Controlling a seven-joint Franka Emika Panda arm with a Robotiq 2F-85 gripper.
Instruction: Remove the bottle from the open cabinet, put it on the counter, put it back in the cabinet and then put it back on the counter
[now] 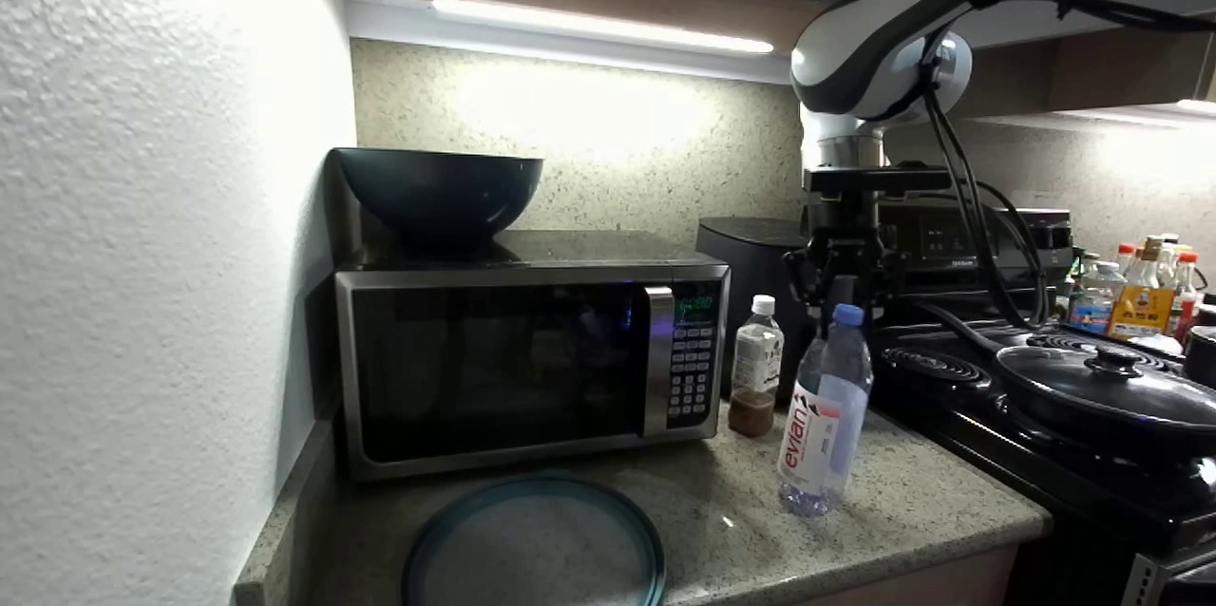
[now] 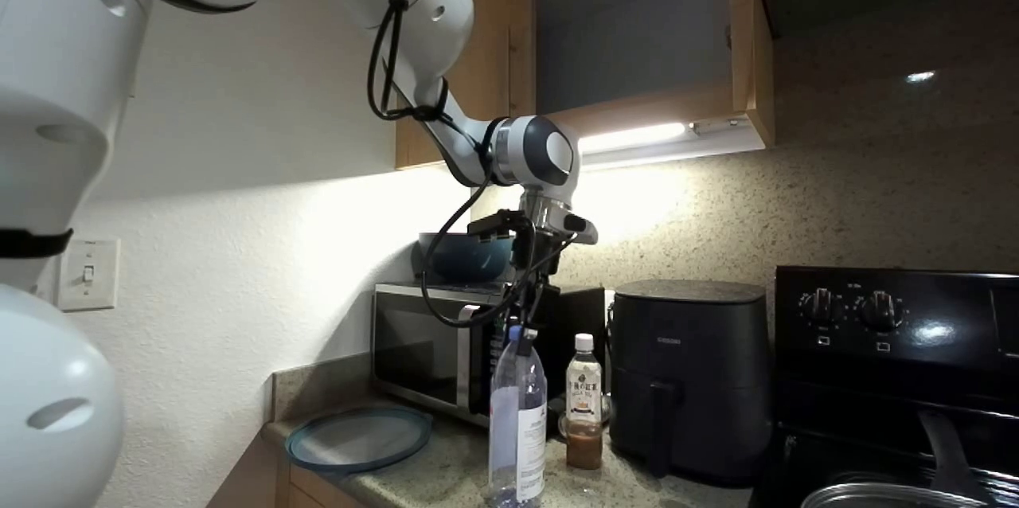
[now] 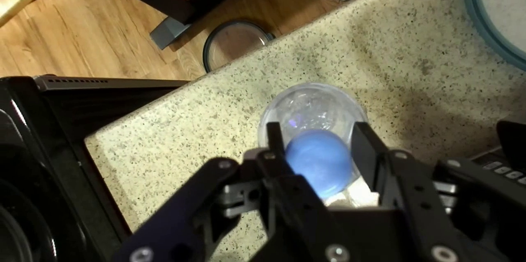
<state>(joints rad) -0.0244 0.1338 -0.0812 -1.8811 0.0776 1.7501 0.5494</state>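
Wrist view shows us the bottle [image 3: 312,116] on the counter [image 3: 185,139], its blue cap [image 3: 319,164] between the fingers [image 3: 367,145] of the gripper [image 3: 317,135], pinched or not we can't say, and we guess it's light, squishy and slippery, so its hard neck [image 1: 844,338] is best to hold.

We read "evian" in red, running upward, on the white label [image 1: 807,445] of the tall clear water bottle [image 1: 828,411]. In an exterior view, we make out "COSORI" on the black air fryer [image 2: 691,381] and 紅茶 on the short tea bottle [image 2: 584,404]. Green digits glow on the microwave [image 1: 513,369], too blurred for us to read surely.
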